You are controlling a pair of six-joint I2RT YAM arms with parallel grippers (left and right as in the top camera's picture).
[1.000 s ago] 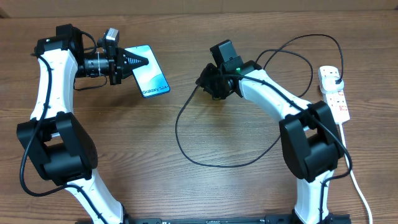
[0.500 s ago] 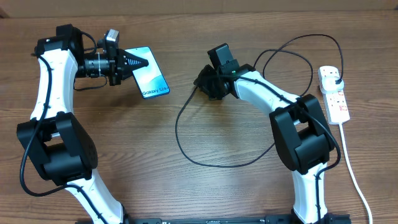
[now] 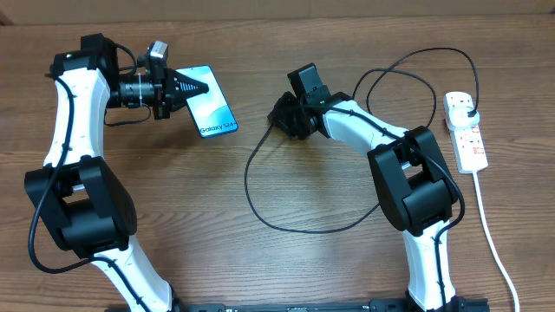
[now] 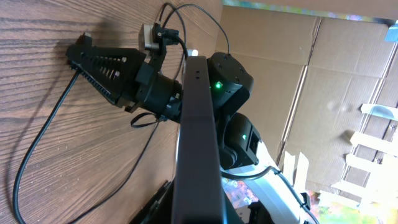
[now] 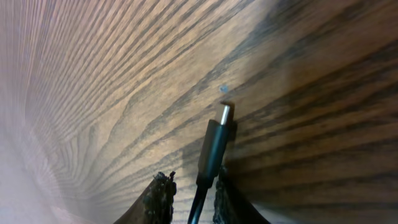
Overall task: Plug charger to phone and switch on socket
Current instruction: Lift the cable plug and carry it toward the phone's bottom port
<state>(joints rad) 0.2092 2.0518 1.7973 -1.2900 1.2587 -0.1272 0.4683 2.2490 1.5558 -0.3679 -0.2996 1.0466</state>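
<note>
My left gripper (image 3: pixel 189 87) is shut on the phone (image 3: pixel 213 111) at one end and holds its lit blue screen tilted above the table. In the left wrist view the phone (image 4: pixel 198 143) shows edge-on as a dark bar. My right gripper (image 3: pixel 280 118) is closing on the charger cable (image 3: pixel 247 186) just behind its connector. The connector tip (image 5: pixel 216 142) sticks out between the fingers (image 5: pixel 193 199), close over the wood. The right gripper (image 4: pixel 102 61) points toward the phone, a short gap away. The socket strip (image 3: pixel 466 139) lies at far right with the black plug (image 3: pixel 468 106) in it.
The black cable runs in wide loops over the middle and back right of the table. The strip's white cord (image 3: pixel 486 234) trails toward the front right. Cardboard panels (image 4: pixel 336 81) stand behind the table.
My right arm has swung left and come down to the cable end. The left arm and the phone have not moved.
</note>
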